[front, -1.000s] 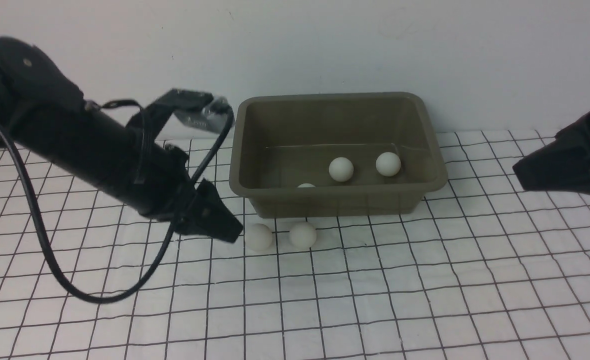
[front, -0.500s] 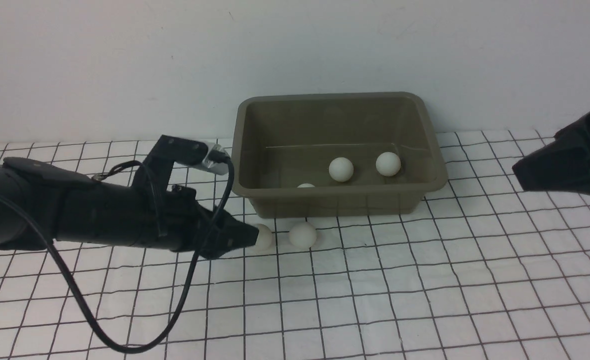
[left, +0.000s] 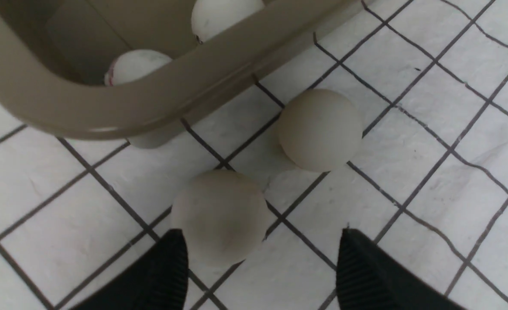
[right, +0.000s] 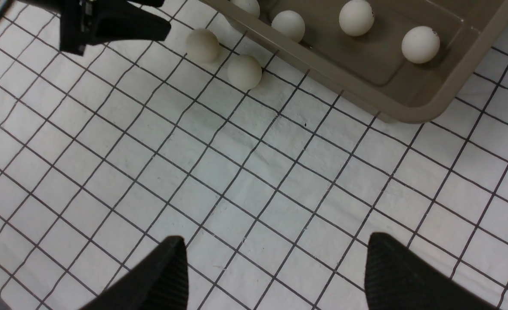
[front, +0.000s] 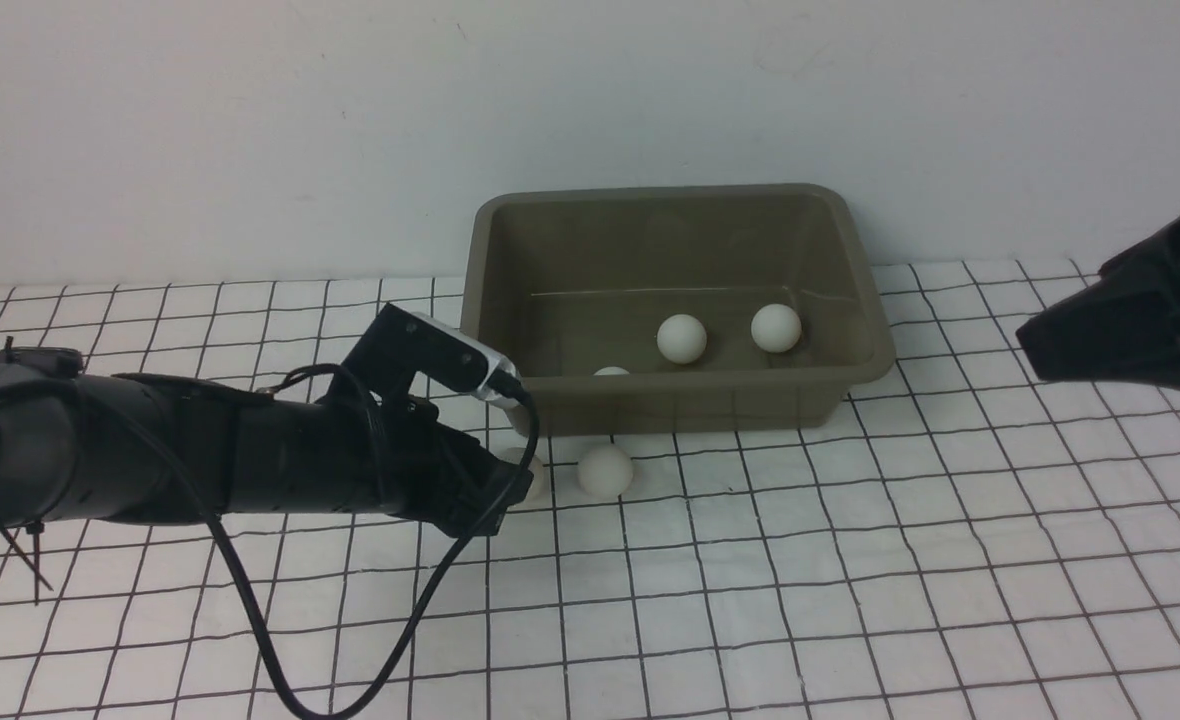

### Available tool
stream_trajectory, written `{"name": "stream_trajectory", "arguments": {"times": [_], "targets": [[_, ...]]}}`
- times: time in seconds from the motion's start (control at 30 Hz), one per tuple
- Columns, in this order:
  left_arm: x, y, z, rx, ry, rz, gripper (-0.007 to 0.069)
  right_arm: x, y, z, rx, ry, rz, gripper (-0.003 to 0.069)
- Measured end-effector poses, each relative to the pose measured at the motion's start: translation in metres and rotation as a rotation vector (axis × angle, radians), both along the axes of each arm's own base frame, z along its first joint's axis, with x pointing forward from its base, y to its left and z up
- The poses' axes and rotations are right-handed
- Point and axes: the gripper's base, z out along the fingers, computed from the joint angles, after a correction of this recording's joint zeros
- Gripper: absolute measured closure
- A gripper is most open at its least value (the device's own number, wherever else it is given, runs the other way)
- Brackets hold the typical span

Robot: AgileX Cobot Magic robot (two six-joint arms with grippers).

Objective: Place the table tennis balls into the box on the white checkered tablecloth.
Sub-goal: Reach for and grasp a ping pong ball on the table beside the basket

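Note:
The olive-grey box stands at the back of the white checkered tablecloth with several table tennis balls in it, among them one and another. Two more balls lie on the cloth in front of the box. My left gripper is low over the cloth and open. The nearer ball lies below its fingertips, not yet between them. The second ball lies just beyond. My right gripper hovers open and empty at the right.
A plain white wall rises right behind the box. The left arm's black cable loops down over the cloth at the front left. The box's flared rim lies close to the left gripper.
The left arm has dropped low over the cloth and moved forward up to the nearer ball, and its jaws have spread wider. The right arm has barely moved.

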Motion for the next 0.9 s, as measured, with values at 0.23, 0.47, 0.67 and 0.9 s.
{"name": "stream_trajectory", "arguments": {"times": [0.23,0.47,0.67,0.9], "targets": [[-0.001,-0.004,-0.010,-0.027,0.036,-0.027,0.0062,0.000,0.001,0.000,0.007,0.001,0.003,0.0164],[-0.003,-0.008,-0.007,-0.083,0.048,-0.048,0.0041,0.000,0.001,0.001,0.016,0.001,0.006,0.0164],[-0.006,-0.011,0.010,-0.145,0.025,-0.075,0.0041,0.000,0.002,0.001,0.015,-0.002,0.012,0.0164],[-0.032,-0.026,0.045,-0.335,0.075,-0.295,0.0041,0.001,0.002,0.002,0.017,-0.017,0.008,0.0164]]}}
